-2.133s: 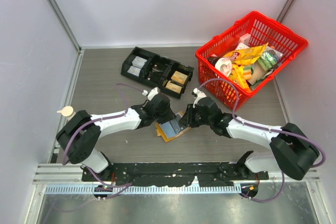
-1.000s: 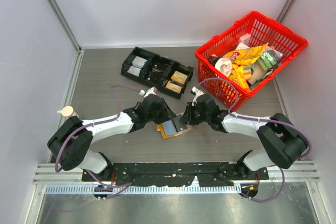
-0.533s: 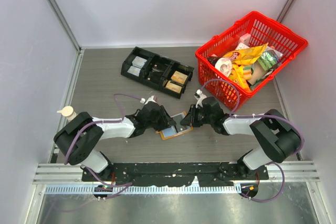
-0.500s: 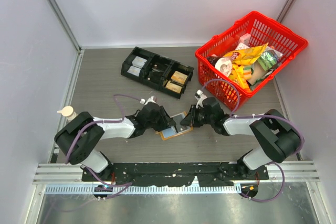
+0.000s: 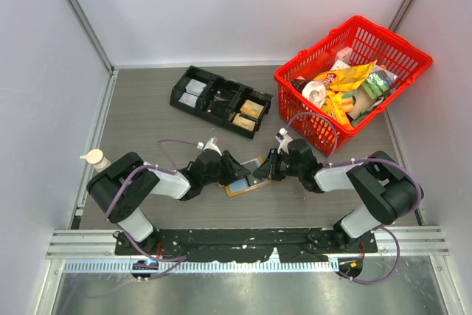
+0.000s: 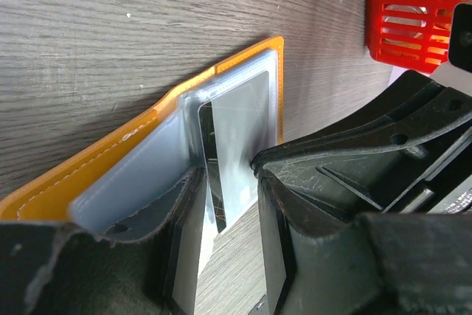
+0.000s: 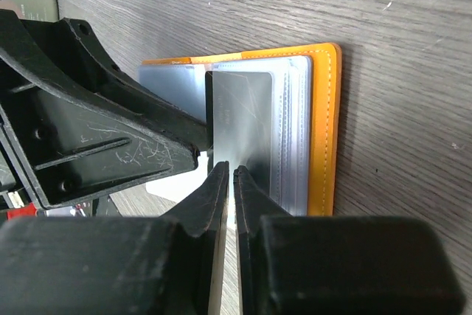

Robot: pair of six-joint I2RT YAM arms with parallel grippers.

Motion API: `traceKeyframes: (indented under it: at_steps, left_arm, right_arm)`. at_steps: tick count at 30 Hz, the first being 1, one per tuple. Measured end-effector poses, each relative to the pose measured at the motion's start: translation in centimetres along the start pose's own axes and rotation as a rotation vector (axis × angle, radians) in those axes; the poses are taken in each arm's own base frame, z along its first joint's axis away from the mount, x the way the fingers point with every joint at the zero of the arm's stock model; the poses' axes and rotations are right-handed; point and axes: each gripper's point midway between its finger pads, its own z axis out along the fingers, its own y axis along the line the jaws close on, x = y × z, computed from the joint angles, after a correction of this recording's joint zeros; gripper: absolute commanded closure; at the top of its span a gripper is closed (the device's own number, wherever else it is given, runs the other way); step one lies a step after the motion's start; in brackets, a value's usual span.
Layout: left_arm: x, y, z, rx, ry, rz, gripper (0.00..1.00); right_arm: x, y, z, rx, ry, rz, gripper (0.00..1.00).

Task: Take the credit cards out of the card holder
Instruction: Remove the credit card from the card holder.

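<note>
The card holder lies open on the table, an orange bifold with pale blue-grey inner panels. A silvery credit card lies flat in the clear pocket on its right half. My right gripper comes in from the right, its jaws shut on the card's edge. My left gripper is low at the holder's left side and is open. One of its fingers rests on the left panel, and the card runs into the gap between the jaws.
A red basket full of snack packets stands at the back right, and its corner shows in the left wrist view. A black compartment tray sits behind the grippers. A small white object lies at the table's left edge.
Both arms have sunk lower and drawn closer over the card holder. The right jaws have closed a little on the card. The holder has stayed almost in place.
</note>
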Motion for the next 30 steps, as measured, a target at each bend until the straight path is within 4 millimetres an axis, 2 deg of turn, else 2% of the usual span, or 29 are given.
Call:
traceKeyframes:
  at_steps: [15, 25, 30]
  left_arm:
    - [0.4, -0.1, -0.5, 0.074, -0.012, -0.002, 0.77]
    - [0.6, -0.3, -0.6, 0.091, -0.014, 0.013, 0.78]
    - [0.6, -1.0, -0.8, 0.122, -0.021, 0.001, 0.77]
  right_arm:
    - [0.1, 0.1, 0.1, -0.03, -0.005, 0.022, 0.87]
    - [0.1, 0.1, 0.0, -0.036, -0.002, 0.034, 0.87]
    - [0.4, -0.3, -1.1, 0.014, 0.017, 0.026, 0.87]
